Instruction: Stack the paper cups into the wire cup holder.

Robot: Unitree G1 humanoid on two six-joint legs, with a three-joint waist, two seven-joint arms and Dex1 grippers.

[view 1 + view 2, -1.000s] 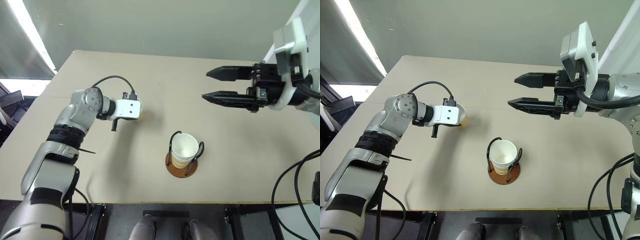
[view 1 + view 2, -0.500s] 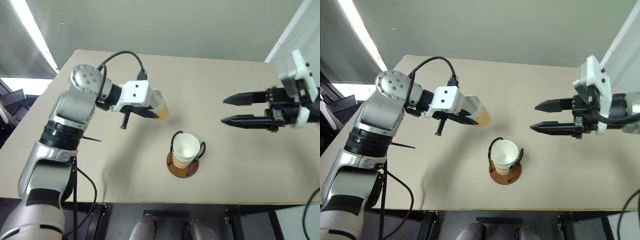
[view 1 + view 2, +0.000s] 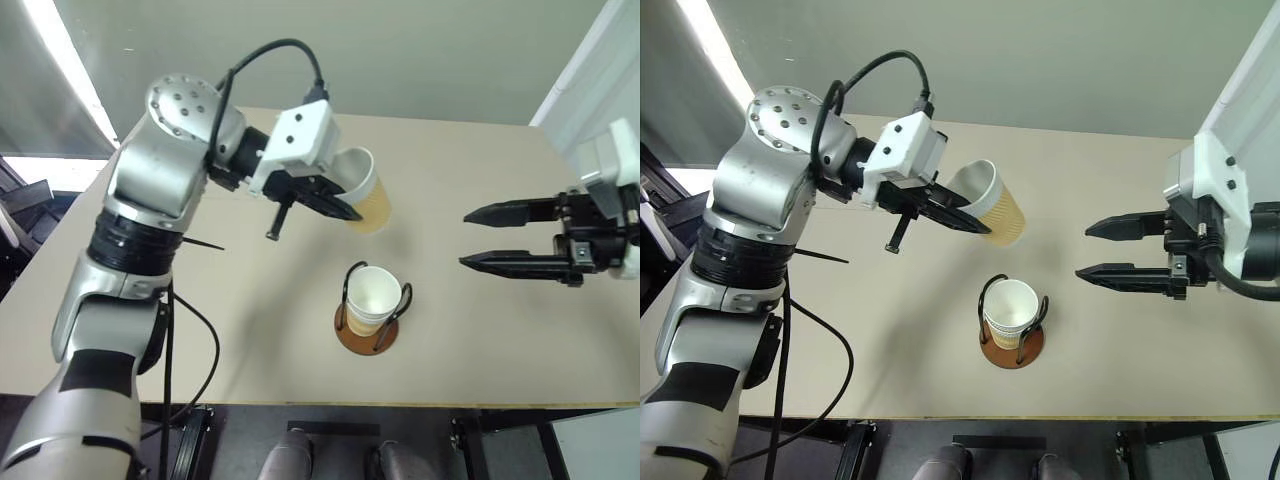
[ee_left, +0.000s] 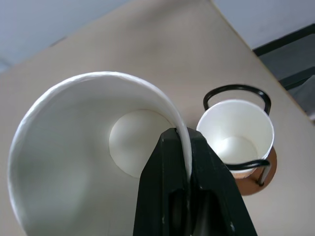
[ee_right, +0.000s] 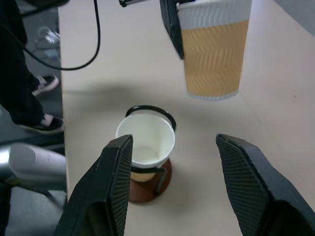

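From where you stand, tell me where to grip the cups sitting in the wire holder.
Pinch the top cup's white rim from above, one of the fingers inside, at a gap between the wire holder's loops: the mouth faces up and the wires guard the sides.

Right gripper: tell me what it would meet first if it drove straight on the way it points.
Probably the paper cup pinched at its rim by the left gripper. The right gripper stands open, aimed across the table above the wire cup holder; depth is uncertain.

Bright, even lighting. Glaring light strip (image 3: 62,62) beyond the table's (image 3: 480,340) far-left corner. Soft, diffuse shadows on the table around the wire cup holder (image 3: 366,335). Head views sharp; wrist views slightly soft.
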